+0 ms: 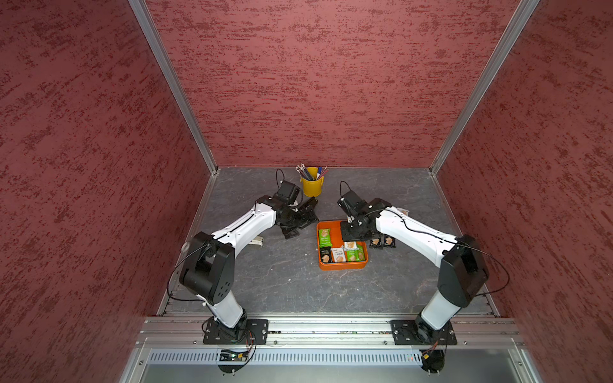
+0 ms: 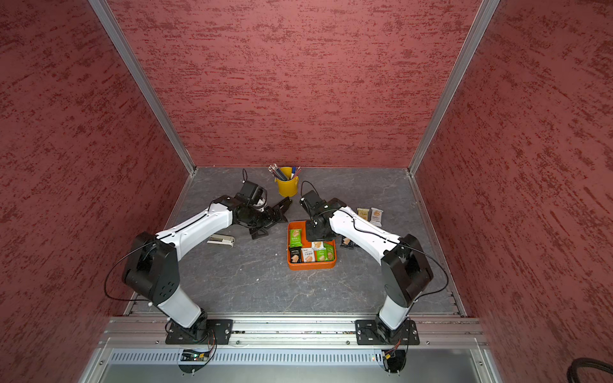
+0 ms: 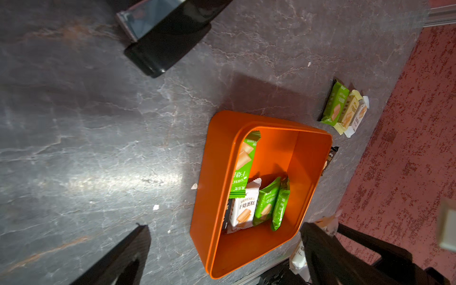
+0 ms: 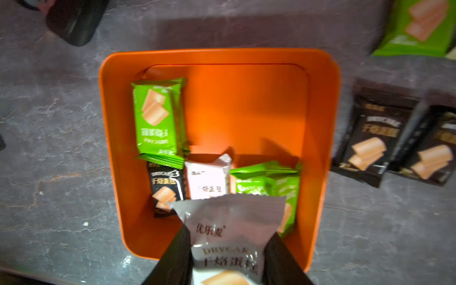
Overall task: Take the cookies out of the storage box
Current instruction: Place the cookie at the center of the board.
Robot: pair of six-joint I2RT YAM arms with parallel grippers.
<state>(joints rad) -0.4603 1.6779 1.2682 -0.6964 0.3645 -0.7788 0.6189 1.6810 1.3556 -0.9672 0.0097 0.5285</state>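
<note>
Over the storage box [image 4: 222,56], my right claw [image 4: 228,234] is pinching a white packet [image 4: 232,217] across its width. The wrapper's free end sticks out ahead of the fingers. The grip looks high enough to clear the low orange wall, so I judge this to be the carry-out step.

Five cookies remain inside by my count. A green packet [image 4: 156,118] lies alone along one wall. Across the end of it runs a row of a black packet [image 4: 165,187], a white one [image 4: 207,177] and two overlapping green ones [image 4: 266,182]. They lie flat and crowded, which I think is why I take them one at a time.

Two black packets [image 4: 370,148] sit on the table [image 1: 282,282] just beside the box's right wall, side by side. A green, cream and white trio [image 3: 345,108] lies farther back. Laid out in rows like that, none slides back in.

My left claw [image 1: 303,217] is spread wide with nothing in it, just off the box's left side and near the yellow pen bucket [image 1: 311,190]. I read that as parking it out of the working arm's way.
</note>
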